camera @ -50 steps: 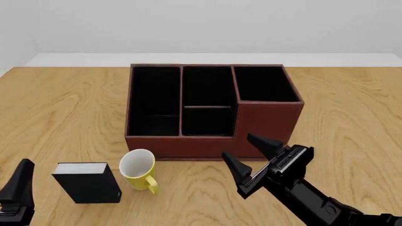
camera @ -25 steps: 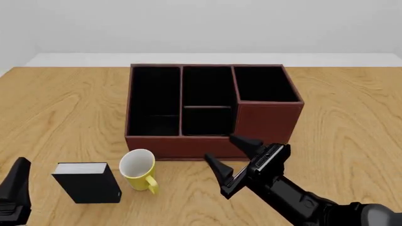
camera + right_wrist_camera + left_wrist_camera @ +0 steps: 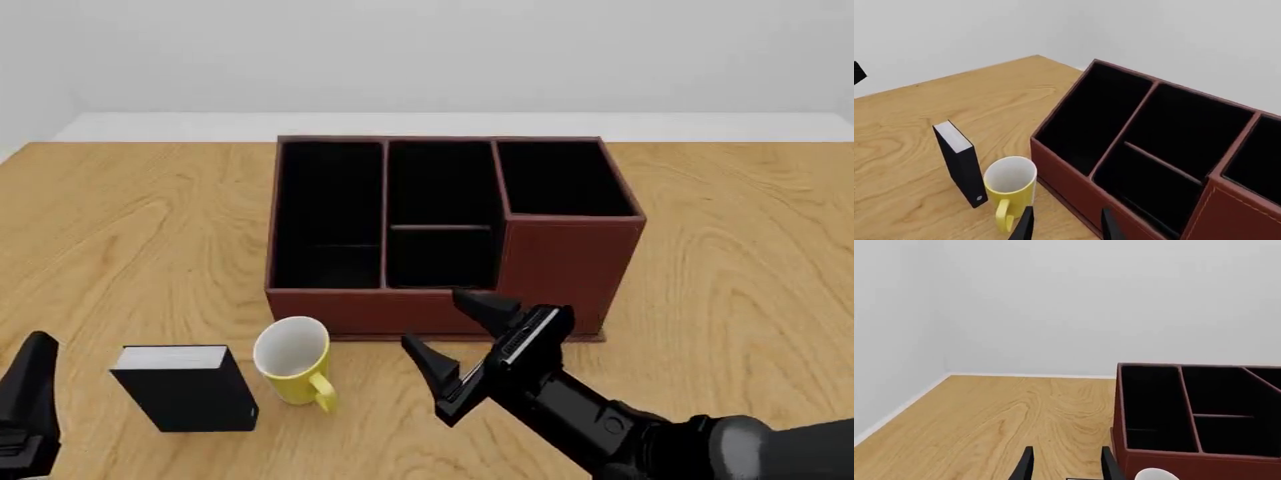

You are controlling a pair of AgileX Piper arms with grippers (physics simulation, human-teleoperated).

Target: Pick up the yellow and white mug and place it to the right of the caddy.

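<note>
Left of open right jaws: mug [image 3: 295, 359]

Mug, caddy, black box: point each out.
yellow and white mug [image 3: 296, 362], front view, yellow outer wall.
caddy [image 3: 567, 262], front view, tall section's front face.
black box [image 3: 190, 398], front view, black front cover.

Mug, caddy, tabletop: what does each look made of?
The mug: likely glazed ceramic, smooth yellow outside, white inside, thick rim. The caddy: looks like reddish-brown leather or leatherette, matte, with a stitch line along the edges in the right wrist view; black lining. The tabletop: light wood or wood-print laminate, visible grain swirls; a render, so it stays open.
</note>
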